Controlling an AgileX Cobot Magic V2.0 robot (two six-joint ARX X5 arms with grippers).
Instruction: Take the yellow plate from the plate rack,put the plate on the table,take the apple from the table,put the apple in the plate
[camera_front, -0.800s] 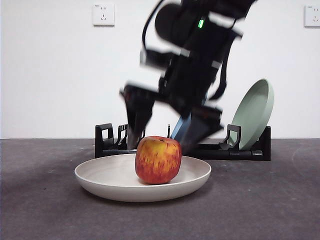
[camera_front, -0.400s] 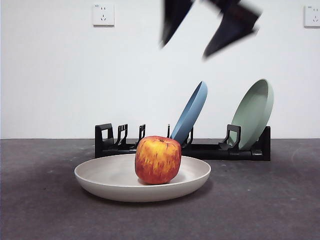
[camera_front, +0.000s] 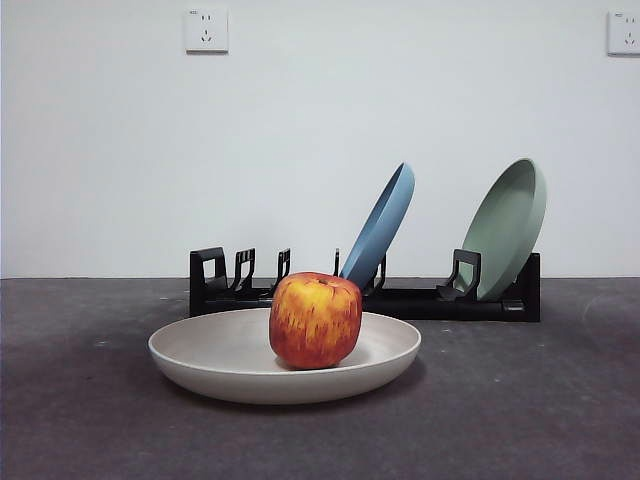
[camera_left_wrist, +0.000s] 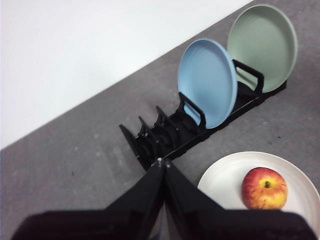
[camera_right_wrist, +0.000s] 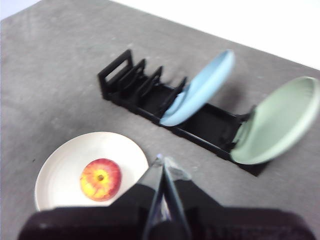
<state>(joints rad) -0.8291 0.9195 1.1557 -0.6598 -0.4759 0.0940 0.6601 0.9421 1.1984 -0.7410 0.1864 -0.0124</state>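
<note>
The apple (camera_front: 315, 320), red streaked with yellow, sits in the cream yellow plate (camera_front: 215, 355), which lies flat on the dark grey table (camera_front: 520, 400) in front of the black plate rack (camera_front: 225, 280). No gripper shows in the front view. In the left wrist view my left gripper (camera_left_wrist: 163, 162) is shut and empty, high above the table, with the apple (camera_left_wrist: 264, 188) in the plate (camera_left_wrist: 225, 177) below. In the right wrist view my right gripper (camera_right_wrist: 161, 160) is shut and empty, high above the plate (camera_right_wrist: 60, 170) and the apple (camera_right_wrist: 101, 179).
A blue plate (camera_front: 380, 225) and a sage-green plate (camera_front: 508, 225) lean in the right half of the rack. The rack's left slots hold nothing. A white wall with two sockets stands behind.
The arm that hung over the apple has lifted up and left the front view. The apple and the plate have not moved.
</note>
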